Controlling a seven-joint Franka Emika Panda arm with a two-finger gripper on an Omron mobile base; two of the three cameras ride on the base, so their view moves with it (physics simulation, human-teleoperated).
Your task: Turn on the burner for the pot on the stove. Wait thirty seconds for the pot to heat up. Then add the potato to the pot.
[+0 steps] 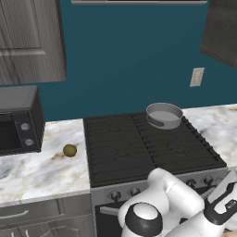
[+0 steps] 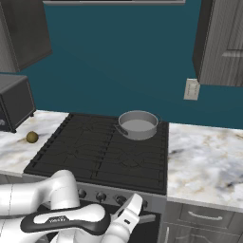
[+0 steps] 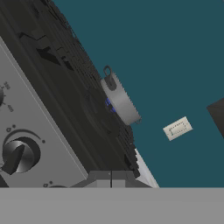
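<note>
Waiting for the pot to heat looks like the step in hand, with my gripper [image 3: 111, 177] still near the stove [image 1: 139, 143] front panel. My fingers are closed together with nothing between them, low in front of the range. In the hand view the grey panel runs diagonally across my lower left, and one round knob [image 3: 18, 155] lies just off to the left of my fingertips, close but not touching as far as I can tell. Its dark pointer bar slants down and to the left in my tilted view. A second knob peeks in at the far left edge, farther from me.

From the hand, the pot [image 3: 119, 99] lies ahead and up, beyond the black grates at the back of the cooktop, seen nearly edge-on with a handle loop toward the top. I see small blue marks just under it, which may be flame; I cannot say for sure.

The potato [image 1: 69, 150] rests on the marble counter [image 1: 41, 169] left of the stove, well apart from my hand and from the pot, beside the microwave [image 1: 18, 120]. Reaching it means rising from this low pose and swinging far left across the cooktop.
</note>
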